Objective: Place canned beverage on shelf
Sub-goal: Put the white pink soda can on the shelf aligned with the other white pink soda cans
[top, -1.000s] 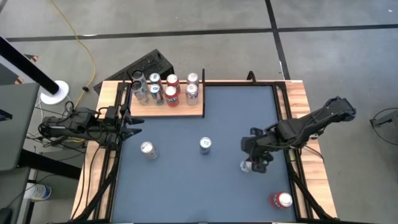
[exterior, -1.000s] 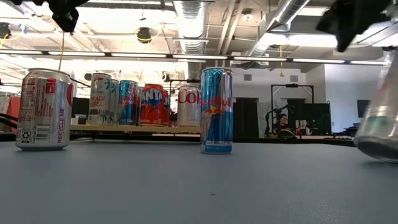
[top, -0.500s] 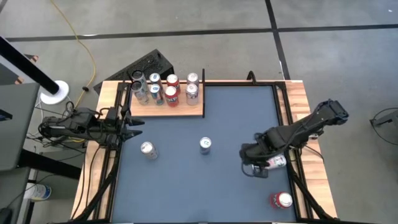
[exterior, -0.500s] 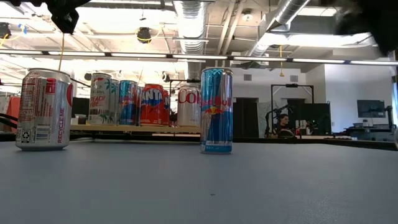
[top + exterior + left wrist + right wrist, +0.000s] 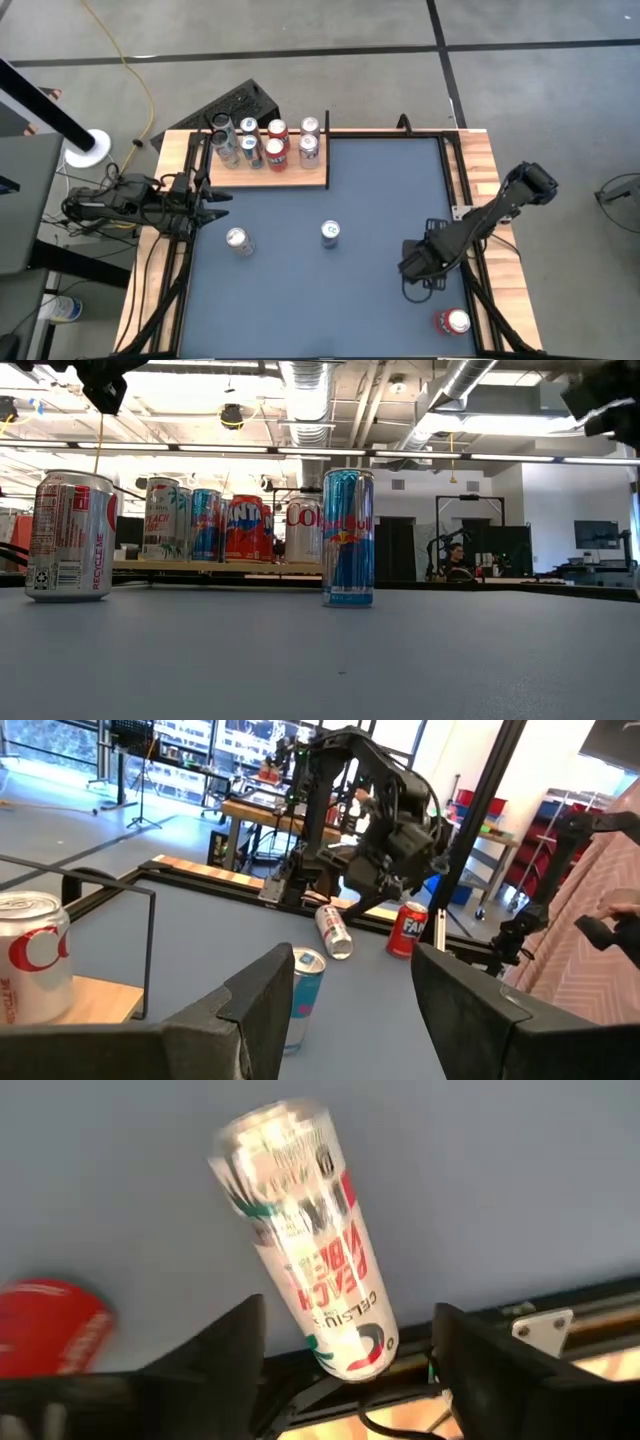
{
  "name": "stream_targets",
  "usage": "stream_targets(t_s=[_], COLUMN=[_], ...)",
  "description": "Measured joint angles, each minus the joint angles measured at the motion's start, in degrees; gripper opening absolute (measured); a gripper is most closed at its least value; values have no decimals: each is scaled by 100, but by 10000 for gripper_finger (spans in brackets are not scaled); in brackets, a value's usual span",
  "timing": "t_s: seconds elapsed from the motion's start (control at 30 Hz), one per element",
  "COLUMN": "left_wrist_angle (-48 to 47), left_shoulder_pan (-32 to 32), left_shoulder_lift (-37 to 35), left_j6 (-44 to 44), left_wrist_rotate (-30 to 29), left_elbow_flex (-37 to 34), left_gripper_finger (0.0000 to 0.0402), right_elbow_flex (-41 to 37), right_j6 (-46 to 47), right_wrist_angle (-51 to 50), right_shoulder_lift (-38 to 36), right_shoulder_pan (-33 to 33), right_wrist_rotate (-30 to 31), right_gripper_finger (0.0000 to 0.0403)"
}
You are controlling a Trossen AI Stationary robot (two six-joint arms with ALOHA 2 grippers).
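We see the right gripper (image 5: 345,1345) open above a slim white can (image 5: 305,1230) lying on its side near the table's right edge; it could roll off if nudged. A red can (image 5: 452,321) stands close by. The shelf (image 5: 318,178), far across, already holds eight cans; the blue can (image 5: 330,233) stands between. The left gripper (image 5: 340,1000) waits open beside the shelf.

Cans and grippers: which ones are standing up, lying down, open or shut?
Celsius can: lying on its side, loose.
Red can: upright.
Blue can: upright.
Silver can: upright.
Shelf cans: all upright.
Right gripper: open, astride the Celsius can.
Left gripper: open, empty.
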Motion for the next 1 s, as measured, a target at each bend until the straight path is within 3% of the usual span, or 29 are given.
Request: stream_targets(t_s=[0.27,0.63,0.77,1.0], left_wrist_angle=[-38,-46,-91,-258], left_shoulder_pan=[0,0,0,0], left_shoulder_lift=[0,0,0,-2], left_j6=[-57,-42,-39,-37], left_wrist_rotate=[0,-8,-17,-17], left_elbow_flex=[0,0,0,0], left_gripper_finger=[191,191,191,191], right_elbow_flex=[-387,-1572,-1664,-1463], right_j6=[-287,-970,-1124,-1680], right_wrist_angle=[244,1530,1711,2242], right_shoulder_lift=[230,239,239,278], right_shoulder_pan=[-21,-221,-343,-380], right_wrist_rotate=[-192,-252,-231,-235], right_gripper_finger=[354,360,339,245])
